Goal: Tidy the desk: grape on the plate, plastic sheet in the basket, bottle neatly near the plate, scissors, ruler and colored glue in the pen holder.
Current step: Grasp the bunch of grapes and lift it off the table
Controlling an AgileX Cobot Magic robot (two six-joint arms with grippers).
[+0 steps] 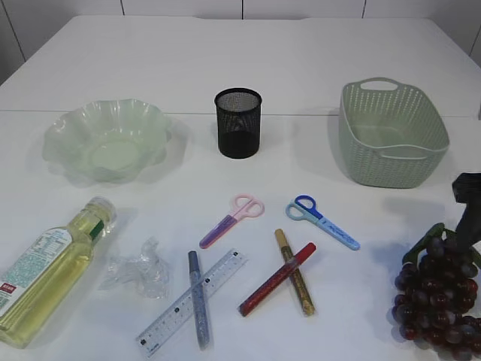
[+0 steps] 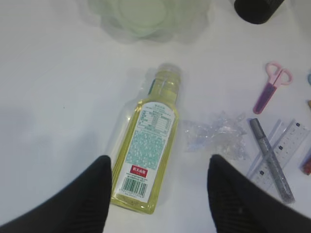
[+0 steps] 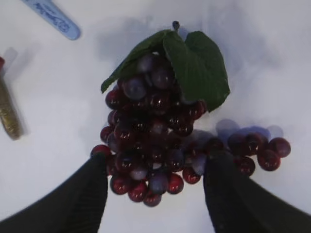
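Note:
A dark red grape bunch (image 1: 440, 295) (image 3: 155, 126) with green leaves lies at the front right. My right gripper (image 3: 158, 160) is open, its fingers above the bunch's lower end. An oil bottle (image 1: 49, 267) (image 2: 150, 155) lies on its side at the front left. My left gripper (image 2: 160, 160) is open above the bottle's base. The crumpled plastic sheet (image 1: 139, 271) (image 2: 216, 136) lies next to the bottle. Pink scissors (image 1: 233, 219), blue scissors (image 1: 322, 221), a clear ruler (image 1: 192, 301) and grey (image 1: 198, 297), gold (image 1: 294, 271) and red (image 1: 276, 278) glue pens lie at front centre.
A green wavy plate (image 1: 105, 139) stands at the back left, a black mesh pen holder (image 1: 238, 122) at the back centre, a green basket (image 1: 391, 131) at the back right. The right arm's dark body (image 1: 467, 197) shows at the right edge.

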